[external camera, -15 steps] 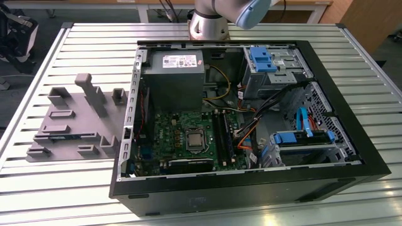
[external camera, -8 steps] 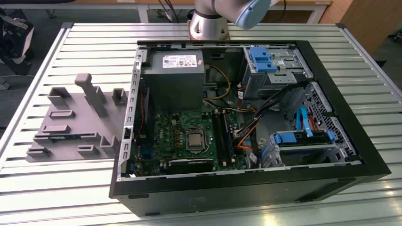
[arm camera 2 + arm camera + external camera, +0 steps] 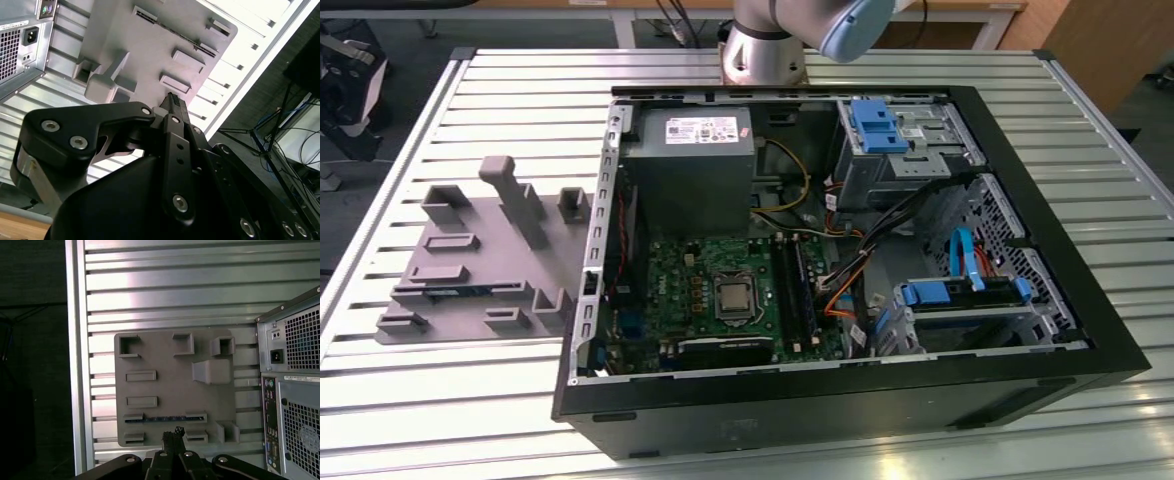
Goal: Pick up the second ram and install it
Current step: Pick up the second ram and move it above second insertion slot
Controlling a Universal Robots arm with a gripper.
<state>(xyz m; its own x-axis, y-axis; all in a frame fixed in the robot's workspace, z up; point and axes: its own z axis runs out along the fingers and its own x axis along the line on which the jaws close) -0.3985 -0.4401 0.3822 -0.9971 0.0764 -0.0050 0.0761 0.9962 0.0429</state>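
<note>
My tool (image 3: 174, 432) hangs over the grey fixture (image 3: 170, 372), its two fingers pressed together at the tips with nothing between them. In both wrist views it touches nothing.

The ram (image 3: 165, 418) stands on its long edge in the fixture, a thin blue strip held between two small end blocks along one edge of the plate. In the first wrist view my fingertips show just beside its middle. In the exterior view the ram (image 3: 460, 291) sits on the side of the fixture away from the case (image 3: 854, 400), well apart from the green board (image 3: 707, 290) inside it.

The table (image 3: 520, 80) is bright ribbed aluminium, long slats side by side with dark grooves between them, catching glare from overhead. The fixture rests flat on it at the exterior view's left. The black case lies open on its side just beside the fixture, taking up most of the table. My arm (image 3: 767, 40) rises at the far edge, behind the case.

Past the table's edge the floor (image 3: 35, 365) is dark. In the second wrist view, thin cables (image 3: 295, 145) trail across it. Pale wooden furniture (image 3: 1107, 40) stands behind the table in the exterior view.
</note>
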